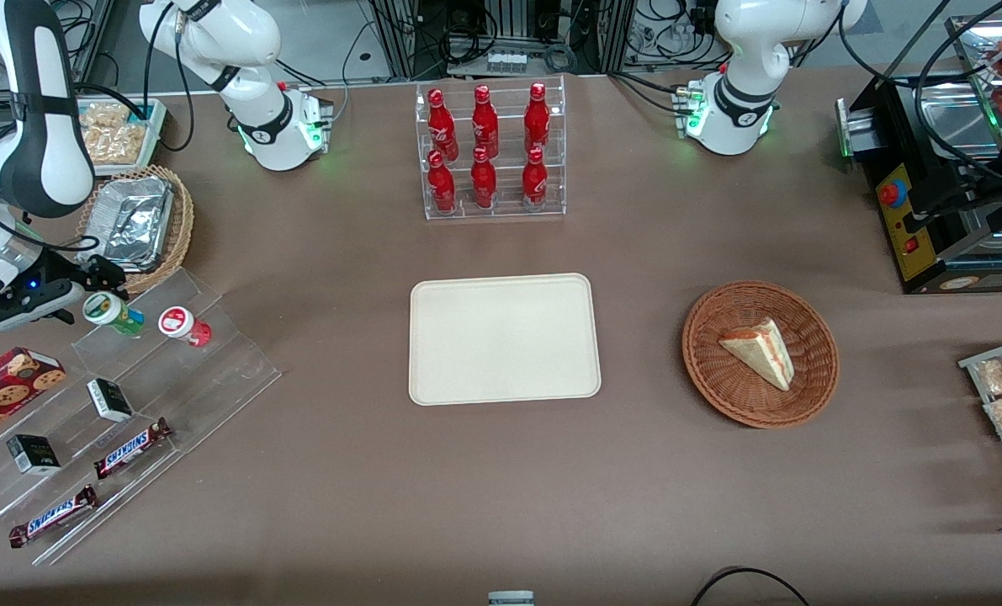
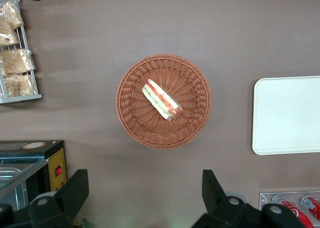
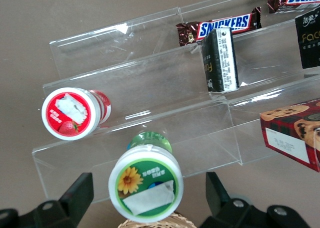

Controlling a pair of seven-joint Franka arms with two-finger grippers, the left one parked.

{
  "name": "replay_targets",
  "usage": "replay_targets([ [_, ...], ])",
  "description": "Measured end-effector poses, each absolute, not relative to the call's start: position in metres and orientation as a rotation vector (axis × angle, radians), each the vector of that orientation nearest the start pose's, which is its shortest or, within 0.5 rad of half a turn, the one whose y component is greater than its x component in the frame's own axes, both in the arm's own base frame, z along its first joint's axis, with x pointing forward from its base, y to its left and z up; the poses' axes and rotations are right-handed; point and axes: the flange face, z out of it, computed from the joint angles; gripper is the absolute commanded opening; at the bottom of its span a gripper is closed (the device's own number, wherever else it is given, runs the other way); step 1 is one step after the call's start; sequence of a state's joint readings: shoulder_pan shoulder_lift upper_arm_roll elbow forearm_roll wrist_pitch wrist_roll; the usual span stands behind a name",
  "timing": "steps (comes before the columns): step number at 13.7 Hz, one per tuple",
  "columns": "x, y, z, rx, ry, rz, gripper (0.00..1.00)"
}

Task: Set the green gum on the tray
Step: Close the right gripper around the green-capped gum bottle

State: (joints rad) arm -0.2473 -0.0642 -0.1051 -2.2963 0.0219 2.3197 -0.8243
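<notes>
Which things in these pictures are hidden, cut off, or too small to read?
- Green gum: in the right wrist view its lid covers most of the body.
- Hand: the same view's edge cuts off its finger bases; the fingers stand open on either side of the gum.
- Tray: the left wrist view's edge cuts it off.
- Black boxes: print too small in the front view.

My gripper (image 3: 150, 198) has matt black plastic fingers, spread apart just above the green gum (image 3: 146, 183): glossy translucent plastic with a smooth white lid. The stepped rack (image 3: 150, 82) under the canister is clear glossy acrylic. The tray (image 1: 504, 338) is smooth matt cream plastic. The tablecloth (image 1: 501, 488) is matt brown.
</notes>
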Motion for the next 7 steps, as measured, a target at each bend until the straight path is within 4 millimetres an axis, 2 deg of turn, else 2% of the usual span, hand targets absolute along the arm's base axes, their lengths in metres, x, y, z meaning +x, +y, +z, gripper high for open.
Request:
replay_targets([
  [1, 0.4808, -0.1766, 0.3823, -3.083, -0.716, -0.134, 1.00],
  [2, 0.4805, -0.1763, 0.3811, -3.081, -0.710, -0.135, 0.90],
  [5, 0.4803, -0.1752, 0.3801, -3.077, -0.707, -0.138, 0.15],
  [6, 0.4806, -0.1747, 0.3802, -3.077, -0.709, -0.139, 0.01],
  [7, 0.4809, -0.1740, 0.3802, -3.076, -0.711, -0.140, 0.00],
])
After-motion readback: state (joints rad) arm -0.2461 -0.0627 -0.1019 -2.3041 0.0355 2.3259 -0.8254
